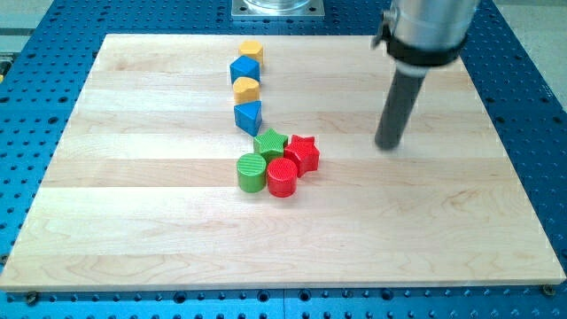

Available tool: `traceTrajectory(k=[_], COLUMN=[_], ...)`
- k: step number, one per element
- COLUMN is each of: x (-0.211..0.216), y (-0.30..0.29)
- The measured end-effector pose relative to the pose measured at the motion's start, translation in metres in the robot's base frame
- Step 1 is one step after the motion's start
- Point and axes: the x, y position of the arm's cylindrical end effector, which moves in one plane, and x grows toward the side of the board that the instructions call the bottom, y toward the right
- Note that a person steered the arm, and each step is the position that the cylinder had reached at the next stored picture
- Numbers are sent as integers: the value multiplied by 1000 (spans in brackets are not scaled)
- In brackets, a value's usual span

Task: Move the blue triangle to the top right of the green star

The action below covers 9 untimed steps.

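I am moving my tip (388, 144) quickly across the bare wooden board (133, 221), well apart from every block; there are no jaws on this rod, so nothing is being gripped. The blue triangle (249, 116) is sitting far to the view's left of my tip and slightly higher, touching the green star (269, 143) at its upper left, I think. The red star (303, 152) is crowding the green star's right, so I am judging a push around it.
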Motion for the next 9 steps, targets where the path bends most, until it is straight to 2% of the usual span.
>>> traceTrajectory(k=[1,2,3,4,6,7,9], x=[-84,-124,-123,-99,-83,-54,-31], y=[-1,-29,-74,-120,-182,-202,-202])
